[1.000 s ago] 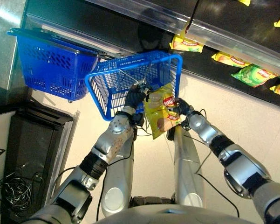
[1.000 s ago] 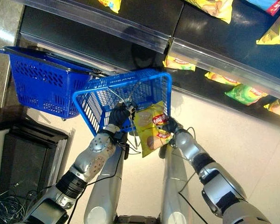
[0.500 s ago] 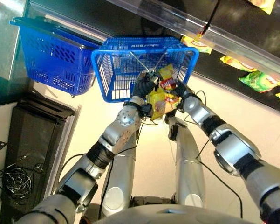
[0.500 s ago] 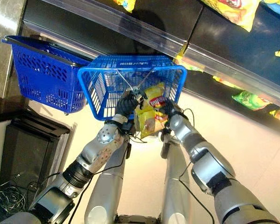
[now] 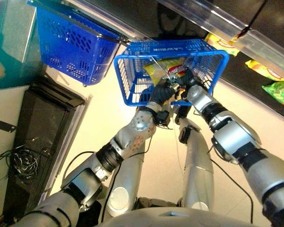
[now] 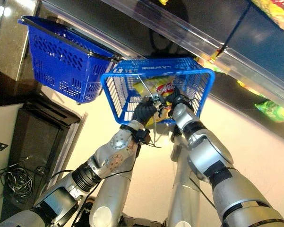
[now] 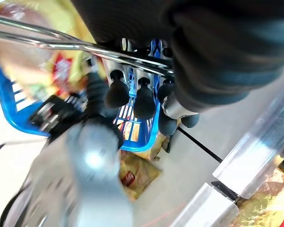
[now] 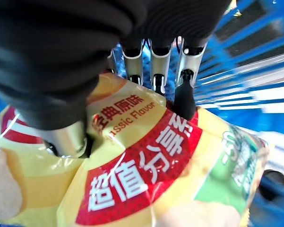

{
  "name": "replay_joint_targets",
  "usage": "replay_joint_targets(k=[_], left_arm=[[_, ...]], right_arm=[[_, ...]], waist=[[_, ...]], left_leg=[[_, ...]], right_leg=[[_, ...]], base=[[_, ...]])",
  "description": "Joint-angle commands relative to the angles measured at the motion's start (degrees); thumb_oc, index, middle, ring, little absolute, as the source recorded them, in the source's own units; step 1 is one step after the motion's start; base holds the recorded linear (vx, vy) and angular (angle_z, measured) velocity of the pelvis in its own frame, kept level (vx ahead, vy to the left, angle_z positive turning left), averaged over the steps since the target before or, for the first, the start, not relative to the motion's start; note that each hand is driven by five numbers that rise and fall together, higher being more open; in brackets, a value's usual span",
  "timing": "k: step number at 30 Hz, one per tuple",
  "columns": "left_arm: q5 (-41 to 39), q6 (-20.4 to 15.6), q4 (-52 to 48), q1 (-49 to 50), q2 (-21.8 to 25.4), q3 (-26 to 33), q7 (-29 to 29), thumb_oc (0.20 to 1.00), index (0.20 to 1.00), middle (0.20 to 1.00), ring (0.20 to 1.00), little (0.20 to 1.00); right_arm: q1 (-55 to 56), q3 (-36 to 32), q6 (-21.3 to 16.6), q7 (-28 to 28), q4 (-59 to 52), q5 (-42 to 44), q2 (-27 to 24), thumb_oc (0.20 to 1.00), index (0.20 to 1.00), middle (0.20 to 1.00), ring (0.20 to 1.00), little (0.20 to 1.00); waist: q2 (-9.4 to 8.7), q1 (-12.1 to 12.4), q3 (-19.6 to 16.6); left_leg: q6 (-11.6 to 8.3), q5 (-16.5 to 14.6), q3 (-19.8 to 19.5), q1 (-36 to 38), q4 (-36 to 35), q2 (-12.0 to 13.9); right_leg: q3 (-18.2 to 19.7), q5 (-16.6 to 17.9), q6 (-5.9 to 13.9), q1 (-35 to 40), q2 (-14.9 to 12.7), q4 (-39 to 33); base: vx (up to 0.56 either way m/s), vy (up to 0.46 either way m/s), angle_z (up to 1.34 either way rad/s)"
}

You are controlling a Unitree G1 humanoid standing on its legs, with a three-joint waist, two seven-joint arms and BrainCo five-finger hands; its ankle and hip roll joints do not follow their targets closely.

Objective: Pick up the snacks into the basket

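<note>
We hold the blue basket (image 5: 132, 80) up w/ our left robot hand (image 5: 163, 91), fingers curled round its wire handle (image 7: 61, 42) at about the basket's near rim. Our right robot hand (image 5: 188, 80) pinches the yellow snack bag (image 6: 157, 88) btwn thumb and fingers, gripping it at the edge by the red logo patch. The bag sits inside the basket's mouth, below rim level, roughly centre and just beyond both robot hands. Its long axis runs approx. across the basket, side to side, slightly tilted; the logo end points toward our right robot hand, the other end toward the basket's left wall. Printed face is turned up toward us. Can't tell whether the bag touches the basket bottom.

A second blue basket (image 5: 75, 45) stands to the left, close to ours but apart. More snack packs (image 5: 276, 90) lie on the dark shelf (image 6: 255, 38) at right, beyond the basket.
</note>
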Motion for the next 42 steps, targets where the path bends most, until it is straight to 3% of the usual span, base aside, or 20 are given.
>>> replay_joint_targets(k=[1,6,7,8,9,17,20,25,27,28,29,31,32,34,37,39,40,42], left_arm=[[-1.8,-4.7,-15.0,-0.9,-3.8,-1.3,-4.4,0.200,0.200,0.200,0.200,0.200],[-3.5,-4.6,-16.9,-0.2,-2.6,-2.1,-5.6,0.200,0.200,0.200,0.200,0.200],[-3.7,-4.6,-17.0,-0.4,-2.5,-2.2,-5.5,0.200,0.200,0.200,0.200,0.200],[-3.7,-4.6,-17.0,-0.4,-2.5,-2.2,-5.5,0.200,0.200,0.200,0.200,0.200],[-3.9,-4.6,-17.5,-0.7,-2.3,-2.1,-5.4,0.200,0.200,0.200,0.200,0.200],[-3.8,-4.8,-17.8,-0.9,-2.8,-1.0,-5.1,0.200,0.200,0.200,0.200,0.200],[-3.7,-5.1,-17.2,-0.3,-2.9,-0.1,-4.8,0.200,0.200,0.200,0.200,0.200],[-3.6,-5.6,-16.3,1.7,-2.8,2.5,-4.2,0.200,0.200,0.200,0.200,0.200],[-3.5,-5.6,-14.5,3.6,-2.5,4.8,-3.6,0.200,0.200,0.200,0.200,0.200],[-2.3,-5.7,-12.5,5.9,-1.1,7.4,-3.4,0.200,0.200,0.200,0.200,0.200],[-2.3,-5.7,-12.5,5.9,-1.1,7.4,-3.4,0.200,0.200,0.200,0.200,0.200],[0.2,-5.9,-10.4,10.4,1.0,13.0,-2.7,0.200,0.200,0.200,0.200,0.200],[1.2,-6.0,-7.9,12.8,1.3,16.0,-2.3,0.200,0.200,0.200,0.200,0.200],[3.6,-6.4,-2.3,16.2,1.1,20.8,-1.0,0.200,0.200,0.200,0.200,0.200],[11.3,-6.0,8.6,19.8,3.6,27.1,-0.5,0.200,0.200,0.200,0.200,0.200],[18.5,-5.4,18.3,20.6,6.4,31.0,-0.9,0.200,0.200,0.200,0.200,0.200],[26.6,-4.0,25.9,22.9,9.0,34.2,-0.8,0.200,0.200,0.200,0.200,0.200],[31.7,-2.1,36.8,23.6,9.9,35.1,-1.7,0.200,0.200,0.200,0.200,0.200]], right_arm=[[-4.4,-0.4,-2.4,-1.6,-0.5,2.4,-3.0,0.200,0.200,0.200,0.200,0.200],[-6.8,-0.5,-1.9,-2.3,1.7,1.5,-5.4,0.200,0.200,0.200,0.200,0.200],[-7.2,-0.5,-1.6,-2.7,2.3,1.2,-5.6,0.517,0.517,0.517,0.517,0.517],[-7.2,-0.5,-1.6,-2.7,2.3,1.2,-5.6,0.517,0.517,0.517,0.517,0.517],[-7.4,-0.1,-1.2,-2.6,3.1,0.7,-6.0,1.000,1.000,1.000,1.000,1.000],[-6.9,-0.2,-0.5,-2.4,3.9,0.3,-5.8,1.000,1.000,1.000,1.000,1.000],[-4.7,1.0,0.7,-2.1,5.5,-3.8,-6.1,1.000,1.000,1.000,1.000,1.000],[0.7,-1.2,0.5,-2.9,2.9,-2.5,-5.0,1.000,1.000,1.000,1.000,1.000],[4.5,-0.6,0.3,-3.3,-0.3,-3.7,-3.8,1.000,1.000,1.000,1.000,1.000],[8.3,-0.1,0.2,-3.9,-5.3,-5.2,-3.2,1.000,1.000,1.000,1.000,1.000],[8.3,-0.1,0.2,-3.9,-5.3,-5.2,-3.2,1.000,1.000,1.000,1.000,1.000],[17.0,0.0,-0.5,-4.2,-16.6,-7.8,-3.8,1.000,1.000,1.000,1.000,1.000],[23.1,-0.4,-1.4,-2.9,-26.1,-8.4,-4.9,1.000,1.000,1.000,1.000,1.000],[31.3,-3.5,-3.7,-0.6,-34.8,-7.3,-7.3,1.000,1.000,1.000,1.000,1.000],[43.8,-8.7,-6.7,2.8,-39.1,-5.4,-10.2,1.000,1.000,1.000,1.000,1.000],[49.0,-10.3,-7.8,4.5,-37.3,-6.5,-10.4,1.000,1.000,1.000,1.000,1.000],[52.9,-11.8,-7.9,5.0,-31.7,-8.8,-10.0,1.000,1.000,1.000,1.000,1.000],[55.3,-14.4,-7.3,5.0,-23.8,-8.1,-8.4,1.000,1.000,1.000,1.000,1.000]], waist=[[7.31,0.8,-1.9],[8.26,1.8,-1.9],[8.31,1.9,-1.9],[8.31,1.9,-1.9],[8.41,2.0,-1.9],[7.91,1.7,-1.9],[7.11,1.2,-1.9],[5.68,-0.1,-1.9],[3.70,-1.5,-1.9],[1.83,-2.5,-1.9],[1.83,-2.5,-1.9],[-0.25,-3.8,-1.9],[-1.60,-4.6,-1.9],[-3.17,-5.5,-1.9],[-5.29,-6.7,-1.9],[-6.96,-7.1,-1.9],[-7.11,-6.4,-3.6],[-6.88,-6.3,-6.4]], left_leg=[[4.76,-1.2,3.7,-0.5,-0.7,-2.6],[4.75,-1.1,3.2,-0.4,-1.2,-3.2],[4.74,-1.0,3.2,-0.4,-1.4,-3.3],[4.74,-1.0,3.2,-0.4,-1.4,-3.3],[4.67,-1.0,3.1,-0.4,-1.5,-3.4],[4.54,-0.7,3.4,0.5,-2.3,-3.4],[4.54,-0.6,3.9,1.9,-3.2,-3.3],[4.42,-0.4,4.1,4.7,-4.5,-2.8],[4.46,-0.2,4.9,7.0,-5.8,-2.4],[4.61,-0.4,5.9,9.5,-6.7,-1.7],[4.61,-0.4,5.9,9.5,-6.7,-1.7],[4.70,-0.8,7.2,13.3,-7.8,-1.1],[4.73,-1.1,7.9,15.8,-8.2,-1.0],[4.95,-1.7,8.3,20.4,-9.4,-1.0],[5.49,-2.8,9.7,26.5,-10.4,-0.7],[5.79,-3.0,11.3,31.1,-11.6,0.8],[5.83,-3.1,12.3,34.5,-12.6,3.4],[5.47,-2.4,13.5,37.6,-14.6,5.5]], right_leg=[[2.1,1.2,4.34,0.4,0.1,-3.8],[1.6,1.5,4.56,0.8,-0.6,-4.2],[1.7,1.6,4.63,0.9,-0.6,-4.4],[1.7,1.6,4.63,0.9,-0.6,-4.4],[1.7,1.8,4.72,1.0,-0.8,-4.8],[1.7,2.6,4.83,2.0,-0.9,-6.1],[1.9,3.5,4.96,3.9,-0.9,-8.1],[2.2,4.4,5.23,6.8,-0.7,-10.7],[2.8,5.7,5.52,9.4,-0.2,-13.1],[3.6,6.6,5.84,12.3,0.3,-15.6],[3.6,6.6,5.84,12.3,0.3,-15.6],[4.5,7.5,6.41,16.4,0.6,-18.1],[5.1,7.8,6.58,19.2,0.6,-19.4],[5.1,8.4,6.98,24.0,0.5,-21.6],[6.6,9.8,7.64,29.5,1.4,-24.2],[7.2,10.5,8.10,32.7,2.3,-24.9],[5.3,8.9,7.92,35.7,2.1,-23.4],[5.2,7.5,7.65,39.0,1.5,-22.1]], base=[[0.00,0.000,0.00],[0.00,0.014,0.04],[0.00,0.030,0.16],[0.00,0.030,0.12],[0.01,0.028,0.04],[0.00,0.023,0.03],[-0.01,0.038,-0.01],[0.00,0.053,-0.01],[-0.01,0.072,-0.05],[-0.01,0.072,-0.14],[0.00,0.080,-0.21],[0.02,0.084,-0.39],[0.04,0.073,-0.43],[0.05,0.049,-0.41],[0.07,0.075,-0.34],[0.11,0.029,-0.52],[0.13,-0.073,-0.70],[0.09,-0.108,-0.85]])
